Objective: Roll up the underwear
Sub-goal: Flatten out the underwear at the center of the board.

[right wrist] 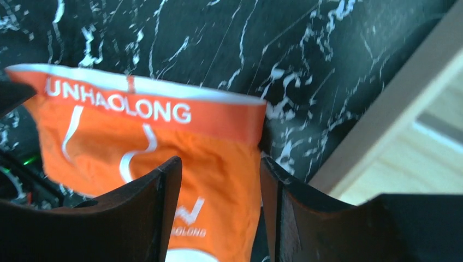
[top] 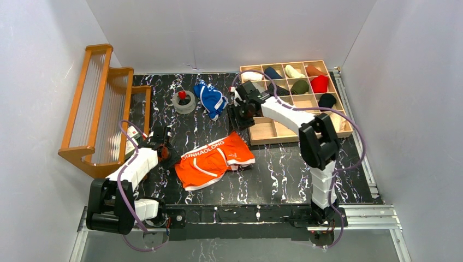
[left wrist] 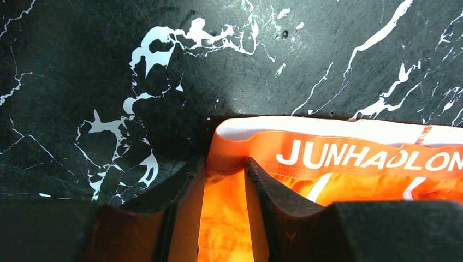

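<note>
**A:** What is seen around the fingers?

**B:** White walls are seen on all sides. A black table with white streaks is spread out under both pairs of fingers. A tall wooden rack is stood just beside the left gripper, on its outer side. A wooden tray cut into little boxes is set just beside the right gripper, and small rolled soft things are kept in some of the boxes.

**A:** Where is the underwear found?

**B:** The orange underwear is laid on the table between the two grippers. It is bright orange with a white edge. White letters are printed along its band, and white curvy lines are drawn on its front. One end of the band is seen right between the left fingers. The blue underwear is scrunched up near the right fingers, on the side away from the tray.

**A:** How are the fingers held?

**B:** The left fingers are held close together with orange cloth between them. It cannot be told if the cloth is squeezed. The right fingers are spread apart, and nothing is held in them.
</note>
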Available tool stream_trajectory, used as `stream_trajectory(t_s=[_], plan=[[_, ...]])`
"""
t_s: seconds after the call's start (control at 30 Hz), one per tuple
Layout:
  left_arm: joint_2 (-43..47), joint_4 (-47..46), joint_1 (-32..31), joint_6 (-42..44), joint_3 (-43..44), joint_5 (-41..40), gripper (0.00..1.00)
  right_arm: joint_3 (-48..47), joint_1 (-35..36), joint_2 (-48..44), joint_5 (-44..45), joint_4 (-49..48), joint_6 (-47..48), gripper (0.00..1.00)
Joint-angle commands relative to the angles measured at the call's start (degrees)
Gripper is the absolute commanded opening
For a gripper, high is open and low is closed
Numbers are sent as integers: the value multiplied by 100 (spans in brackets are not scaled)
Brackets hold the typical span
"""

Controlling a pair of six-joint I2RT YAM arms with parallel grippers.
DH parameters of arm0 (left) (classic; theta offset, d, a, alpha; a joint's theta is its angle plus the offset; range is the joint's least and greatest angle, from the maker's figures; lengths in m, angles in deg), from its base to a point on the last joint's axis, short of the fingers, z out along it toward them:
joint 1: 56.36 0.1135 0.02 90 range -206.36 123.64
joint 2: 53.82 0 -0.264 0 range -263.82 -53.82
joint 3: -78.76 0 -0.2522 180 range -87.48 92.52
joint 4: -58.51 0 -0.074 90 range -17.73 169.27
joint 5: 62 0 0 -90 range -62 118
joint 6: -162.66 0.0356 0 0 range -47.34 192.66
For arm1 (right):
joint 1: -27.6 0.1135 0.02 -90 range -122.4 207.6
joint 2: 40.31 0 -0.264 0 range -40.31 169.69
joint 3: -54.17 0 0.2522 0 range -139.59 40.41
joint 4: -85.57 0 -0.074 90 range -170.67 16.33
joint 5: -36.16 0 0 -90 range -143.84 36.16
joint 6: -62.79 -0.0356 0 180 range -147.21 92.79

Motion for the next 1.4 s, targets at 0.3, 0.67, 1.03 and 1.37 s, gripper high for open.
stream_trajectory(t_s=[0.3, 0.67, 1.03, 1.37], plan=[[160, 18, 45, 139, -43, -17, 28, -1109, 6, 1232, -219, 451, 692, 55], [230, 14, 43, 154, -4, -123, 32, -1068, 4, 1139, -248, 277, 569, 11], [-179, 192, 41, 312, 268, -565, 45, -1073, 5, 958, -355, 235, 583, 1], [350, -19, 45, 664, 463, -103, 0, -944, -1, 254, -377, -75, 457, 1]])
